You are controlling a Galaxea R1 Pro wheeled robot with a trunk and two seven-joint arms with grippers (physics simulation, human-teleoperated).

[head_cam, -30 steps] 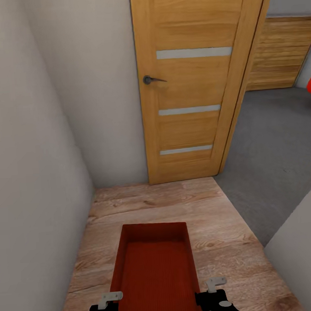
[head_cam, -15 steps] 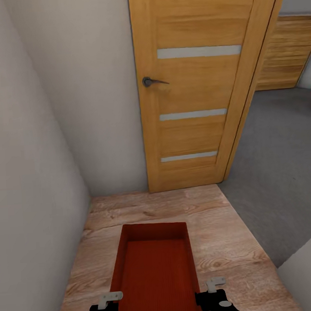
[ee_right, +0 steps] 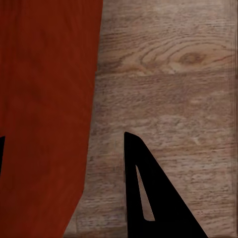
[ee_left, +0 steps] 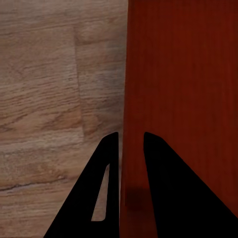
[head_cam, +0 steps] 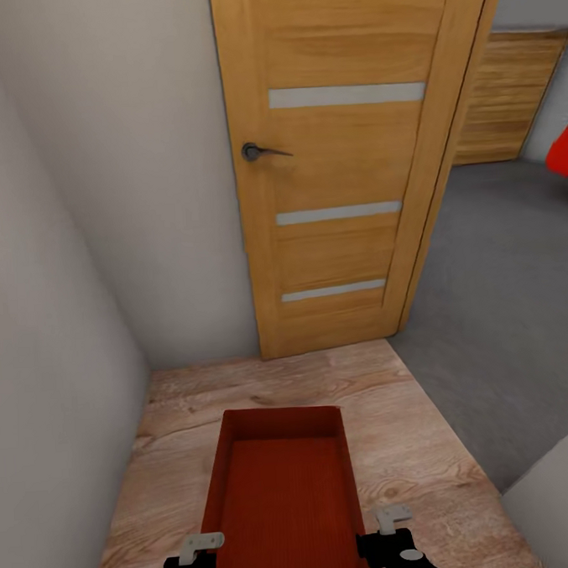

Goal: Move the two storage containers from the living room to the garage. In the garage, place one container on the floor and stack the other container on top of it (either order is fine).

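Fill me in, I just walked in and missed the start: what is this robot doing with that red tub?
The robot carries one orange-red storage container in front of it, left gripper pinching one long wall, right gripper at the opposite one. It stands on light wood-plank floor in a narrow passage, facing an open wooden door. Past the doorway lies the garage's grey concrete floor, with a bit of red car. Nothing is set down yet.

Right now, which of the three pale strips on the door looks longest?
The top strip, above the handle; the middle strip and bottom strip each look shorter.
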